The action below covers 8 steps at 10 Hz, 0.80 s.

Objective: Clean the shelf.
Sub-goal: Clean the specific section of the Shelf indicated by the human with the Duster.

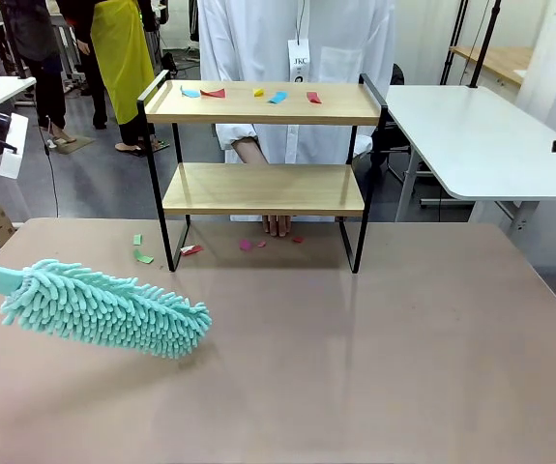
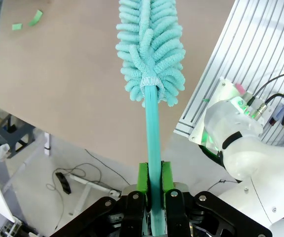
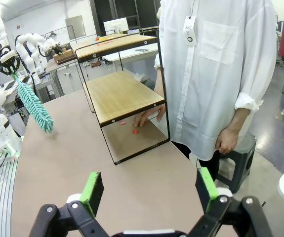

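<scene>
The shelf (image 1: pixel 263 188) stands at the table's far middle, and several coloured paper scraps (image 1: pixel 278 97) lie on its top board. A teal fluffy duster (image 1: pixel 108 307) hangs low over the table's left side, its handle running off the left edge. In the left wrist view my left gripper (image 2: pixel 154 190) is shut on the duster handle (image 2: pixel 151 128), with the duster head (image 2: pixel 149 49) beyond it. My right gripper (image 3: pixel 149 190) stands open and holds nothing. It is off the table's right end and faces the shelf (image 3: pixel 122 91) and the duster (image 3: pixel 35 106).
A person in a white shirt stands behind the shelf with a hand (image 1: pixel 276 225) resting on the table under it. Green scraps (image 1: pixel 142 256) and red and pink scraps (image 1: pixel 248 245) lie on the beige table (image 1: pixel 355 367) around the shelf's feet. A white table (image 1: pixel 481 145) stands at the back right.
</scene>
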### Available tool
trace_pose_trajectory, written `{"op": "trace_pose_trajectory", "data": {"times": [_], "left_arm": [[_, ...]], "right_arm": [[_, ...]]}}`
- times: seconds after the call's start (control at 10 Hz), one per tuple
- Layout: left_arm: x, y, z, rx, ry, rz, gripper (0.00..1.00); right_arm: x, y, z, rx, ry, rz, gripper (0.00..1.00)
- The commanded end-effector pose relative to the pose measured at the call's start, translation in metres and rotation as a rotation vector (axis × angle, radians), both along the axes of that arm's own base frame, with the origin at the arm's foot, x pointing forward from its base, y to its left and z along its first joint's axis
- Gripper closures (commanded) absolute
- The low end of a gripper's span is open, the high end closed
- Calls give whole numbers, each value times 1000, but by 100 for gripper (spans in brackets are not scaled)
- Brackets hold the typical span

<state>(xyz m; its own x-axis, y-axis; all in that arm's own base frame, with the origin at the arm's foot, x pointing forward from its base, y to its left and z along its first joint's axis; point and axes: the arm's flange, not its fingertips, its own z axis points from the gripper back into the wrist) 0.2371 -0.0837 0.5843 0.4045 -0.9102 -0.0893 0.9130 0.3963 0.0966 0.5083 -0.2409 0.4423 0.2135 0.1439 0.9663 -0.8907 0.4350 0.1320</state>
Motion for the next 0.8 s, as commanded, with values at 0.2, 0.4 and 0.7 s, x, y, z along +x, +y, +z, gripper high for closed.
{"op": "trace_pose_trajectory", "data": {"times": [0.2, 0.4, 0.7], "left_arm": [[-2, -1, -10, -174, 39, -41, 87], [-9, -22, -24, -306, 106, -3, 87], [-34, -81, -35, -438, 188, 301, 87]], "right_arm": [[0, 1, 3, -6, -3, 3, 0], [0, 1, 3, -6, -3, 3, 0], [0, 1, 3, -6, -3, 3, 0]]}}
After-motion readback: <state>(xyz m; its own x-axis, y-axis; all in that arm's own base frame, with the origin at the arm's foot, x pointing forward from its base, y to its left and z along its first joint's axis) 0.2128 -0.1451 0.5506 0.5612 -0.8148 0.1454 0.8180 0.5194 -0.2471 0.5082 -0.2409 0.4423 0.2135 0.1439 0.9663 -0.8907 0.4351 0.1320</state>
